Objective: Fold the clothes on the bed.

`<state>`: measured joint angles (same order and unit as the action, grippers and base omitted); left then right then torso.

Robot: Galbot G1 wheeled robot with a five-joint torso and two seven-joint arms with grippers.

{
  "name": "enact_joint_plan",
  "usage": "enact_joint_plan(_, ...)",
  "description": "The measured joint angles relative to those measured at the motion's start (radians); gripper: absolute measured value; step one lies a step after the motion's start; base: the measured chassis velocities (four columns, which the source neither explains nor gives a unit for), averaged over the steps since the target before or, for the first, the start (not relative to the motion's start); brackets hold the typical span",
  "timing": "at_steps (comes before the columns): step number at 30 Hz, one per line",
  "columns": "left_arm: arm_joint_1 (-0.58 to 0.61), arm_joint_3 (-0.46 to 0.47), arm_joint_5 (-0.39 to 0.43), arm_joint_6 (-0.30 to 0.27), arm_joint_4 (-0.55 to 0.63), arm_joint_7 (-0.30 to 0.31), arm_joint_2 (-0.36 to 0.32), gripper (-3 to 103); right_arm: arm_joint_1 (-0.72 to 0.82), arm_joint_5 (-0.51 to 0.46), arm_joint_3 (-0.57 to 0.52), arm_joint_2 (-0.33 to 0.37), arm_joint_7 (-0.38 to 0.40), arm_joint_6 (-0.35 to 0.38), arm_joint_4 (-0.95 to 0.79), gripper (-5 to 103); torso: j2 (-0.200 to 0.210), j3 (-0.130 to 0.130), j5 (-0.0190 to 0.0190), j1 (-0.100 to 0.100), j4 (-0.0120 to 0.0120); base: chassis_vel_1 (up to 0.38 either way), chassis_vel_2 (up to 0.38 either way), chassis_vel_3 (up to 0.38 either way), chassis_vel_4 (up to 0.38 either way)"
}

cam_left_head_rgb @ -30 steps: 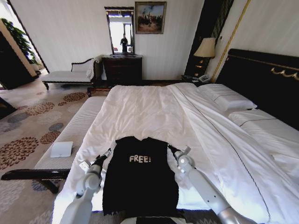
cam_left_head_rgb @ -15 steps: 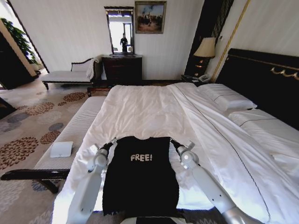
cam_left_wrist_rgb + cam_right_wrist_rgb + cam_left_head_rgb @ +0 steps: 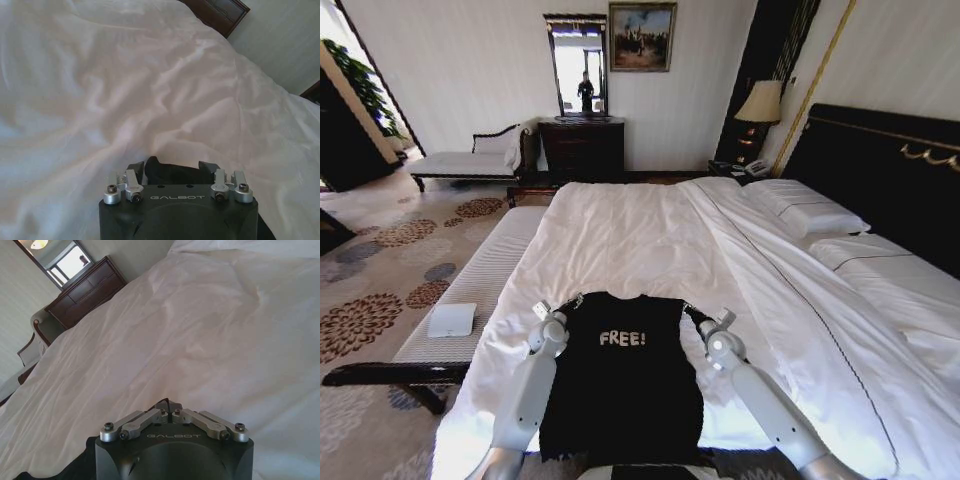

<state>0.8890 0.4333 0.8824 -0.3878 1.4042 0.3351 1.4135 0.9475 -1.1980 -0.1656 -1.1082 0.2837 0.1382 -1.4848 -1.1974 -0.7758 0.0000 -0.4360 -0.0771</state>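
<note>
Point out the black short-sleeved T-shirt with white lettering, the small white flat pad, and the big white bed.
Black short-sleeved T-shirt (image 3: 620, 385): head view, lower front panel.
Small white flat pad (image 3: 452, 320): head view, its top face.
Big white bed (image 3: 630, 240): head view, bare duvet.

You are looking at a hotel-style bedroom: a large white-sheeted bed (image 3: 640, 240) with a dark headboard (image 3: 885, 170), a bedside lamp (image 3: 760, 103), a dark dresser (image 3: 582, 150) under a mirror (image 3: 578, 65), a framed painting (image 3: 641, 37), a chaise (image 3: 470, 160), and floral carpet (image 3: 380, 270).
</note>
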Motion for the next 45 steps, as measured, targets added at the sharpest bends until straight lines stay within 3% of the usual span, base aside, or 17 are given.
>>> enact_joint_plan(5, -0.006, 0.001, -0.007, -0.002, -0.026, 0.0, 0.008, 43, 0.003, 0.003, 0.001, -0.002, 0.002, 0.0, -0.007, 0, 0.0, 0.0, 0.0, 0.0, 0.0, 0.0, 0.0, 0.0, 0.0)
enact_joint_plan(8, -0.006, 0.003, -0.015, -0.002, -0.04, 0.0, 0.013, 38, 0.005, 0.003, 0.001, 0.003, 0.003, 0.0, -0.009, 0, 0.0, 0.0, 0.0, 0.0, 0.0, 0.0, 0.0, 0.0, 0.0)
enact_joint_plan(12, -0.006, 0.01, -0.024, 0.006, -0.052, -0.008, 0.018, 16, 0.007, 0.002, -0.002, 0.01, 0.003, 0.001, -0.012, 0, 0.0, 0.0, -0.0001, 0.0, 0.0, 0.0, 0.0, 0.0, 0.0)
enact_joint_plan(17, -0.001, 0.017, -0.036, 0.019, -0.042, -0.018, 0.011, 2, 0.008, 0.0, -0.002, 0.014, 0.003, 0.0, -0.017, 0, 0.0, 0.0, -0.0001, 0.0, 0.0, 0.0, 0.0, 0.0, 0.0)
enact_joint_plan(24, 0.013, 0.015, -0.029, 0.022, 0.043, -0.019, -0.03, 0, 0.007, -0.026, -0.001, 0.051, 0.006, -0.001, -0.073, 0, 0.0, 0.0, -0.0001, 0.0, 0.0, 0.0, 0.0, 0.0, 0.0)
enact_joint_plan(28, 0.016, -0.004, 0.009, 0.023, 0.154, -0.022, -0.112, 0, -0.001, -0.066, -0.001, 0.123, 0.009, -0.002, -0.169, 0, 0.0, 0.0, -0.0001, 0.0, 0.0001, 0.0, 0.0, 0.0, 0.0)
enact_joint_plan(34, -0.04, -0.022, 0.083, 0.029, 0.232, -0.019, -0.183, 0, -0.063, -0.122, 0.009, 0.196, -0.005, -0.004, -0.228, 0, 0.0, 0.0, -0.0001, 0.0, -0.0001, 0.0, 0.0, 0.0, 0.0)
enact_joint_plan(45, -0.22, -0.046, 0.161, 0.033, 0.193, -0.01, -0.224, 0, -0.318, -0.222, 0.103, 0.248, -0.028, -0.009, -0.162, 0, 0.0, 0.0, 0.0001, 0.0, 0.0001, 0.0, 0.0, 0.0, 0.0)
